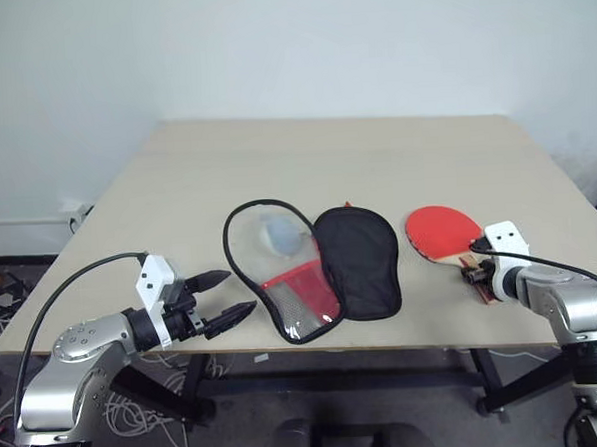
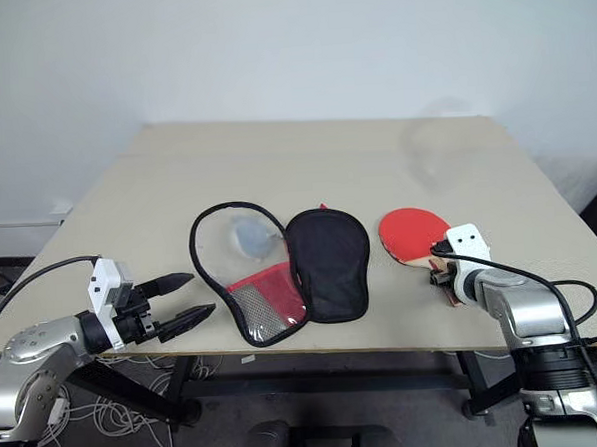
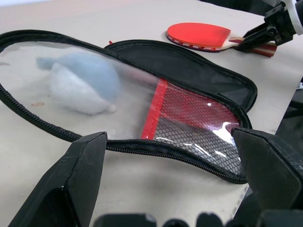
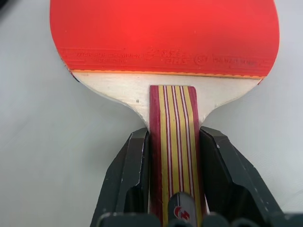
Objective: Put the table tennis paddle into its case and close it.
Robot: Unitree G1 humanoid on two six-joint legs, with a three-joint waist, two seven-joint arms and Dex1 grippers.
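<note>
Left arm bent in over the table's [image 1: 446, 166] near left corner, silver forearm angled toward the table's middle, wrist about level. Left gripper [image 1: 222, 298] hanging over the table just inside the near edge, black fingers [image 3: 75, 182] spread wide apart, nothing between them. Right arm reaching in over the near right edge, wrist pitched downward. Right gripper [image 4: 173, 165] low at the table top, fingers [image 4: 130, 177] pressed against both sides of the table tennis paddle's [image 1: 441, 231] handle.
</note>
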